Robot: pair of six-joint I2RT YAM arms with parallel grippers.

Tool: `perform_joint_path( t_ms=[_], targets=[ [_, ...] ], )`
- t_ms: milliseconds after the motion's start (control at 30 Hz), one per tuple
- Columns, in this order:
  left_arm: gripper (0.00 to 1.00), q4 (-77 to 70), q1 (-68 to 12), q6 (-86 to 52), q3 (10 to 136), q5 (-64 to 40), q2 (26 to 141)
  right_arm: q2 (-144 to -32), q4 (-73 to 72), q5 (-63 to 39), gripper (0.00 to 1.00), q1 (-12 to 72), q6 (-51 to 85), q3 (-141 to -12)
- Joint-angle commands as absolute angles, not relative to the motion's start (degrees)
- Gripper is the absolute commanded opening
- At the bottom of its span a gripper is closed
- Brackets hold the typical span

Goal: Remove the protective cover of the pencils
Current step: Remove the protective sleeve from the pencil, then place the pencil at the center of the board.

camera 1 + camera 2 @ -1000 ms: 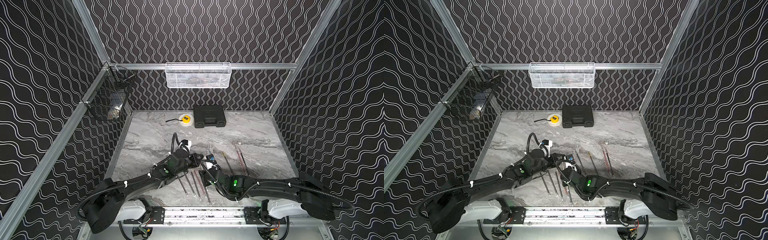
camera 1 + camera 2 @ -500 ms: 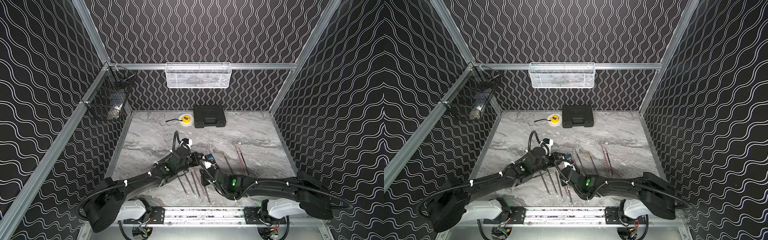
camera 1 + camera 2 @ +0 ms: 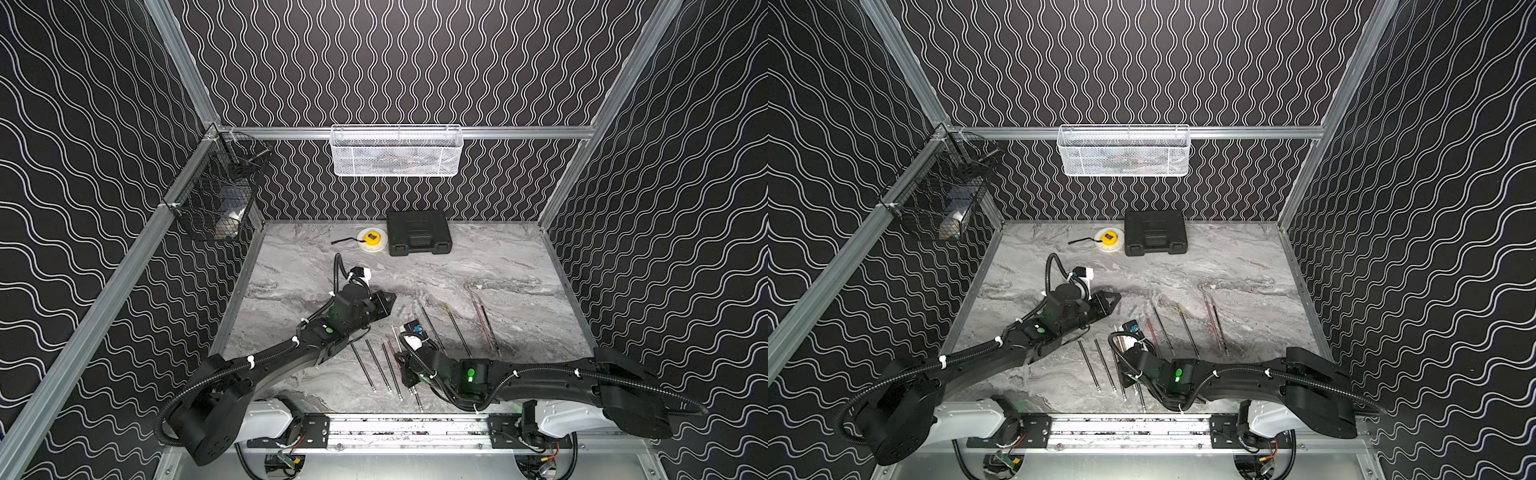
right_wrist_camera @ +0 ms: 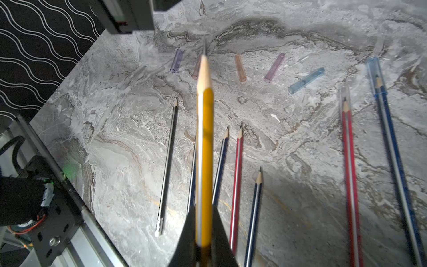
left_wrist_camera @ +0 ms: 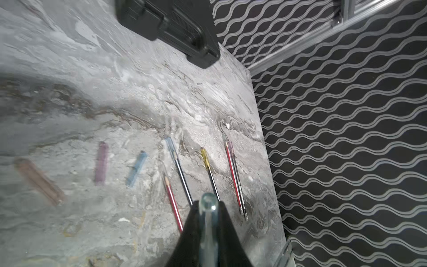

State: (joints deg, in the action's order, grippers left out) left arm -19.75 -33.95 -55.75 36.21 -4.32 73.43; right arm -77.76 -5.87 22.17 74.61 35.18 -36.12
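Observation:
My left gripper (image 5: 208, 209) is shut on a clear protective cover (image 5: 208, 203), which sticks out past the fingertips, and it hovers mid-table in both top views (image 3: 388, 298) (image 3: 1115, 297). My right gripper (image 4: 204, 211) is shut on a bare yellow pencil (image 4: 204, 138) whose sharpened tip points away, and it sits near the front (image 3: 402, 358). Several uncapped pencils (image 4: 236, 175) lie below it. To the right, a red pencil (image 4: 349, 161) and a blue pencil (image 4: 392, 150) wear covers. Several loose covers (image 4: 240, 68) lie beyond them.
A black case (image 3: 419, 232) and a yellow tape measure (image 3: 371, 239) stand at the back. A white wire basket (image 3: 397, 151) hangs on the back wall and a black one (image 3: 216, 199) on the left wall. More capped pencils (image 3: 484, 322) lie right of centre.
The grippers have drawn apart. The left one moved toward the back with the clear cover, and the right one pulled toward the front with the yellow pencil.

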Motion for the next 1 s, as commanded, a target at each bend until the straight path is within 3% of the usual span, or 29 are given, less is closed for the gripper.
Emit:
perform_joint_path(
  t_ms=[0,467,967],
  targets=[
    [0.02,-21.49,-33.61,-56.28,37.03,-3.13,73.54,-77.54,-7.16,21.97,0.0,75.11,36.01,-36.35],
    [0.02,-19.79,-33.87,-53.27,38.65,-0.76,78.45,-70.36,-2.37,27.69,0.0,75.32,44.66,-27.58],
    [0.01,-21.47,-36.84,-50.18,45.61,-3.5,93.75,-80.13,-8.88,26.27,0.0,70.89,48.07,-24.31]
  ],
)
